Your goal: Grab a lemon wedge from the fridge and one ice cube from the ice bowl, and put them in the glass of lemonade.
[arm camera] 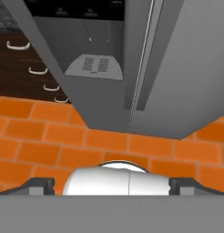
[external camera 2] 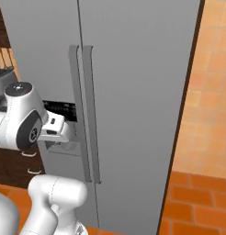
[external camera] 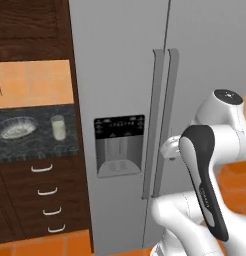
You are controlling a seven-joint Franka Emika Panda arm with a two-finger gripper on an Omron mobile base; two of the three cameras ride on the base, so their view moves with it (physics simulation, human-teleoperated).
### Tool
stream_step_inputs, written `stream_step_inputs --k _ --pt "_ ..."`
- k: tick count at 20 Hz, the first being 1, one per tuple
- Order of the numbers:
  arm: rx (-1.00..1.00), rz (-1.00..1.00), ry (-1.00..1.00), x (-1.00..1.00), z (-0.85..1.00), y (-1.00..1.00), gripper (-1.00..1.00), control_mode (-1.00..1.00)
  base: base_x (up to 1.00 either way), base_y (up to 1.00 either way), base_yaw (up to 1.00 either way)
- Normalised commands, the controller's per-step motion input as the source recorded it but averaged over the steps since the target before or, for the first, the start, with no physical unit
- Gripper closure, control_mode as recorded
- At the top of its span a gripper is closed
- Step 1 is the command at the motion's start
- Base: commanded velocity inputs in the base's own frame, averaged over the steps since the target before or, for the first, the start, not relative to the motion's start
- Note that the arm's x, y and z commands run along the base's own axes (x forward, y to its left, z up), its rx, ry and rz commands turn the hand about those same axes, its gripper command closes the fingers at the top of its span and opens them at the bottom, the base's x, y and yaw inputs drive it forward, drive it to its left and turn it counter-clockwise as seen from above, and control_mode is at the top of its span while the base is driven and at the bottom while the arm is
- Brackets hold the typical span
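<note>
The tall grey fridge (external camera: 120, 60) stands with both doors closed, so the lemon wedge is hidden. Its two long vertical handles (external camera: 163, 125) meet at the middle, and the black dispenser recess (external camera: 119, 144) sits in the left door. On the dark counter to the left are the speckled ice bowl (external camera: 15, 128) and, right of it, the glass of lemonade (external camera: 57, 127). My hand (external camera: 169, 148) hovers just in front of the handles at dispenser height. In the hand view my gripper (arm camera: 112, 185) is open and empty, its fingertips (arm camera: 41, 185) far apart, pointing down at the fridge's base.
Dark wooden drawers (external camera: 45, 190) with pale handles sit under the counter, with dark cabinets (external camera: 30, 30) above. An orange tiled floor (arm camera: 86, 141) runs in front of the fridge. An orange tiled wall (external camera 2: 211, 92) borders the fridge on the right.
</note>
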Motion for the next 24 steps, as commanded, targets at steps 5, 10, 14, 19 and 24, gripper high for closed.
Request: stream_step_inputs --k 5,10,14,19,24 --pt "0.00 0.00 0.00 0.00 0.00 0.00 -1.00 1.00 -0.14 -0.17 -0.11" --pt "0.00 0.00 0.00 0.00 0.00 0.00 -1.00 1.00 0.02 -0.14 -0.15" --pt "0.00 0.00 0.00 0.00 0.00 0.00 -1.00 1.00 -0.05 -0.31 -0.16" --pt "0.00 0.00 0.00 0.00 0.00 0.00 -1.00 1.00 -0.45 -0.21 -0.03" --pt "0.00 0.00 0.00 0.00 0.00 0.00 -1.00 1.00 -0.68 -0.05 0.00"
